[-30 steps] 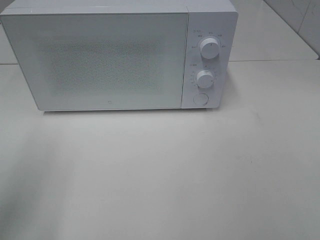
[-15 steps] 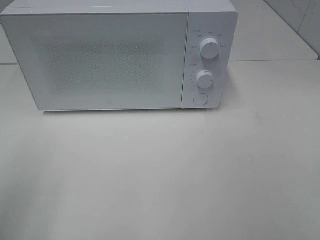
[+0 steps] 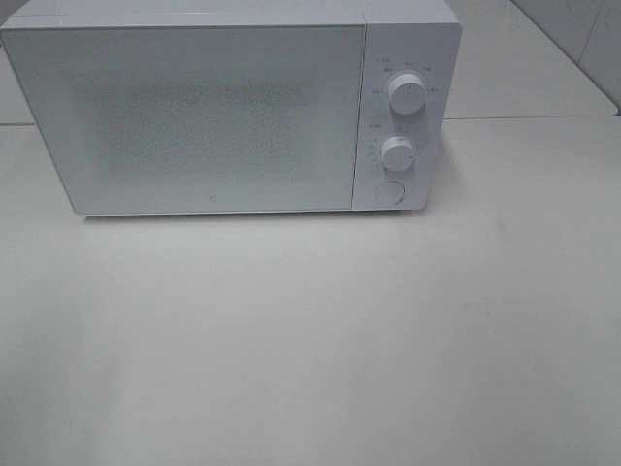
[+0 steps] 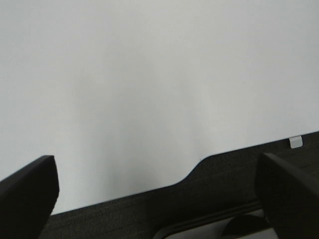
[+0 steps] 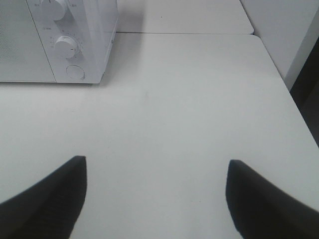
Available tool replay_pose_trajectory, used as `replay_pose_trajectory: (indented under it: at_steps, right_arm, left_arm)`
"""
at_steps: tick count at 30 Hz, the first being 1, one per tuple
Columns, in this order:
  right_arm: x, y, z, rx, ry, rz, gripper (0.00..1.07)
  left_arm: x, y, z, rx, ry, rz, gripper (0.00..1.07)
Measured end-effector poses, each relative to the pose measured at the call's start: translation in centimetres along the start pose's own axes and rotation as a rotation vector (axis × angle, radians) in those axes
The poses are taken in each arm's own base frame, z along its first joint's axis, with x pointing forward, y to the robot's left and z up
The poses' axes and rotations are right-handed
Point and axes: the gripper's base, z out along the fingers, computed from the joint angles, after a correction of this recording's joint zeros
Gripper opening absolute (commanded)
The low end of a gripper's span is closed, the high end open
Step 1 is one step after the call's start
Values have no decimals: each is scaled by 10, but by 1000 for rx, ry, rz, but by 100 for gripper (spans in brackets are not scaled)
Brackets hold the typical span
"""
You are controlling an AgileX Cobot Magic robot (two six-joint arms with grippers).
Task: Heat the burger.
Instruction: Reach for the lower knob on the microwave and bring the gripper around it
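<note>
White tabletop [image 3: 310, 340] bearing a white box-shaped microwave oven [image 3: 213, 116], door shut. We see left gripper [image 4: 157, 164] and right gripper [image 5: 155, 164] spread wide, holding nothing, above the tabletop; where the burger lies we cannot tell.

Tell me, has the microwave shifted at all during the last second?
No. The microwave sits where it was: its right side meets the table seam at the same spot as in the earlier high-camera pictures.
</note>
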Motion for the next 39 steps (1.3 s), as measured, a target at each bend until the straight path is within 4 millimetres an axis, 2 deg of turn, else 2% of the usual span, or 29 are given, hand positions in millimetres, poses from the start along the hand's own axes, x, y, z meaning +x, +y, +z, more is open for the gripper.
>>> replay_pose_trajectory:
  at_steps: [5, 8, 14, 16, 28, 39]
  right_arm:
    - [0, 0, 0, 0, 0, 0, 73]
    - [0, 0, 0, 0, 0, 0, 73]
    - [0, 0, 0, 0, 0, 0, 73]
    - [0, 0, 0, 0, 0, 0, 73]
    - [-2, 0, -1, -1, -15, 0, 73]
    - [-28, 2, 15, -6, -55, -1, 73]
  left_arm:
    - [10, -1, -16, -1, -124, 2, 100]
    - [23, 1, -31, -80, -263, -68, 100]
    - [32, -1, -40, -129, -353, -99, 100]
    - [41, -3, -47, -131, -427, -87, 100]
    - [45, -4, -49, -132, -449, -84, 100]
    - [45, -4, -49, -132, -449, -84, 100]
